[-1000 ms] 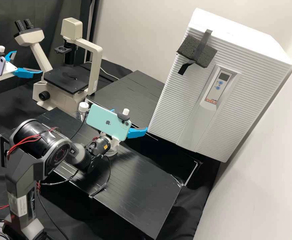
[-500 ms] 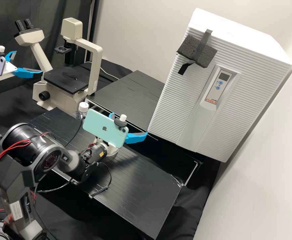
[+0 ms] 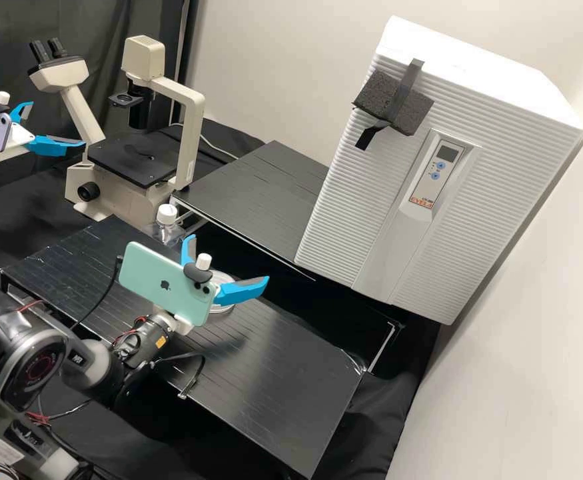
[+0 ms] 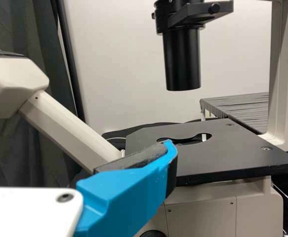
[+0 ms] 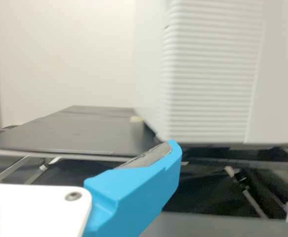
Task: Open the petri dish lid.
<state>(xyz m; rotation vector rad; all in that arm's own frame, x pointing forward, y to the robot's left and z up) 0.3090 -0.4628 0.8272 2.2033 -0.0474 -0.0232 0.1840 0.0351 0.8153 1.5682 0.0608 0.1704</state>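
A: What's changing?

B: White ribbed cabinet (image 3: pixel 464 220) and long black platform (image 3: pixel 291 380) aren't moving. My right arm, dark grey (image 3: pixel 11 353), is drawing back toward the platform's near side. Over by the cream microscope (image 3: pixel 121 183), nothing is shifting.

A: Grippers?

B: The white right gripper with blue fingers (image 3: pixel 228 258) is backing off with the arm, fingers staying wide open and holding nothing. The matching left gripper (image 3: pixel 58 123) is waiting by the microscope, fingers apart and empty.

A: Meaning for the task?

B: Retreat is uncovering more of the dish without carrying anything off. I'm reading it as clearing room or lining up again; opening is probably needing a fresh, level approach.

A: Containers?

B: Clear bottle with a white cap (image 3: pixel 166 230) is standing near the platform's far edge, cap on; I'm not making out contents. Clear round petri dish (image 3: pixel 223 309) is sitting on the platform, partly behind the right gripper. I'm not managing to tell lid state or contents.
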